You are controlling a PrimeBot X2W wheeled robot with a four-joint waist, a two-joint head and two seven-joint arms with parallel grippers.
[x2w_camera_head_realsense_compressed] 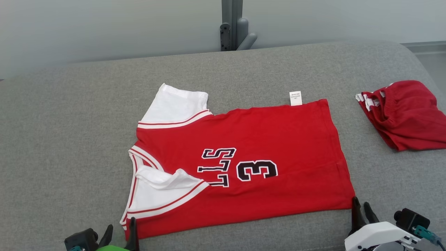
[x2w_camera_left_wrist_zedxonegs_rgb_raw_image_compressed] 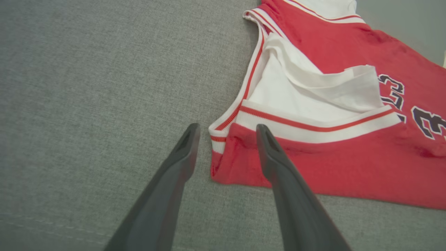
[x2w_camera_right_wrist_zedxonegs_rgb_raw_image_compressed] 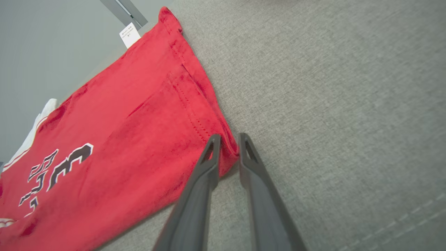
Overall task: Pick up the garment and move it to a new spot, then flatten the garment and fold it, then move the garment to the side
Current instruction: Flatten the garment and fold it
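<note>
Red jersey [x2w_camera_head_realsense_compressed: 278, 139] with white sleeves, lying flat and printed side up near the middle of a grey upholstered cushion [x2w_camera_head_realsense_compressed: 69, 139]. A white care label [x2w_camera_head_realsense_compressed: 295, 98] protrudes from its far edge. Left gripper [x2w_camera_left_wrist_zedxonegs_rgb_raw_image_compressed: 228, 129]: jaws spread wide, holding nothing, one finger over the jersey's near shoulder corner, the other over bare cushion. Right gripper [x2w_camera_right_wrist_zedxonegs_rgb_raw_image_compressed: 230, 137]: jaws narrowly parted about the near hem corner; whether they pinch it cannot be told. Red shorts [x2w_camera_head_realsense_compressed: 407, 115] lie well apart, to the right.
</note>
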